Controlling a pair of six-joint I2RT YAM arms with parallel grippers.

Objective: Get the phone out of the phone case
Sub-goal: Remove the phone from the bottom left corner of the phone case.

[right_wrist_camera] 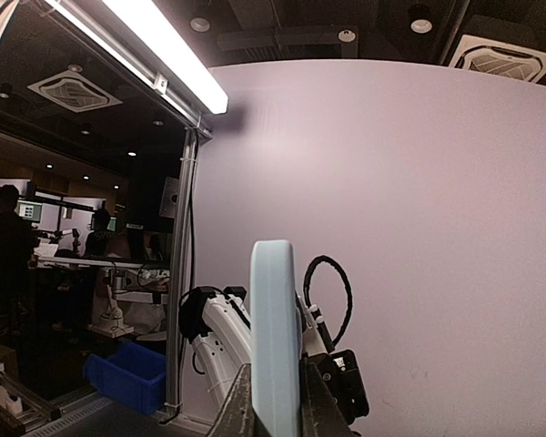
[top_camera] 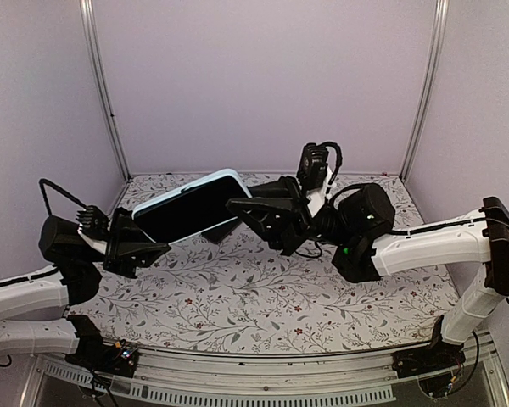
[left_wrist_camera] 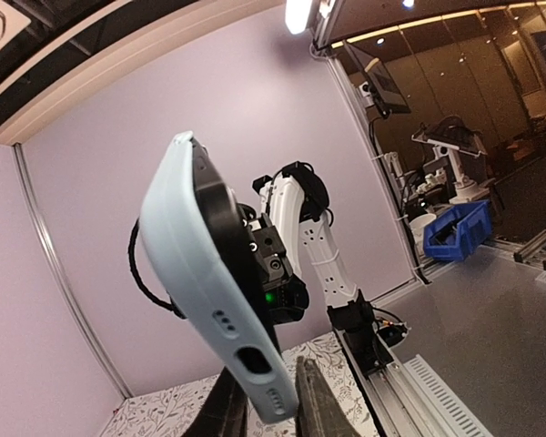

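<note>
The phone (top_camera: 187,210), black screen up, sits in a light blue case (top_camera: 231,175) and is held tilted in the air above the table, between my two grippers. My left gripper (top_camera: 149,244) is shut on the case's lower left end. In the left wrist view the case (left_wrist_camera: 209,291) stands between the fingers (left_wrist_camera: 315,405), its port cut-outs facing the camera, and the black phone (left_wrist_camera: 226,214) shows along its right side. My right gripper (top_camera: 243,212) is shut on the upper right end. In the right wrist view the case (right_wrist_camera: 275,328) is edge-on between the fingers (right_wrist_camera: 233,411).
The table (top_camera: 263,297) has a floral cloth and is closed in by purple walls with metal posts (top_camera: 102,93) at the back corners. A blue bin (left_wrist_camera: 457,228) stands outside the cell on the right.
</note>
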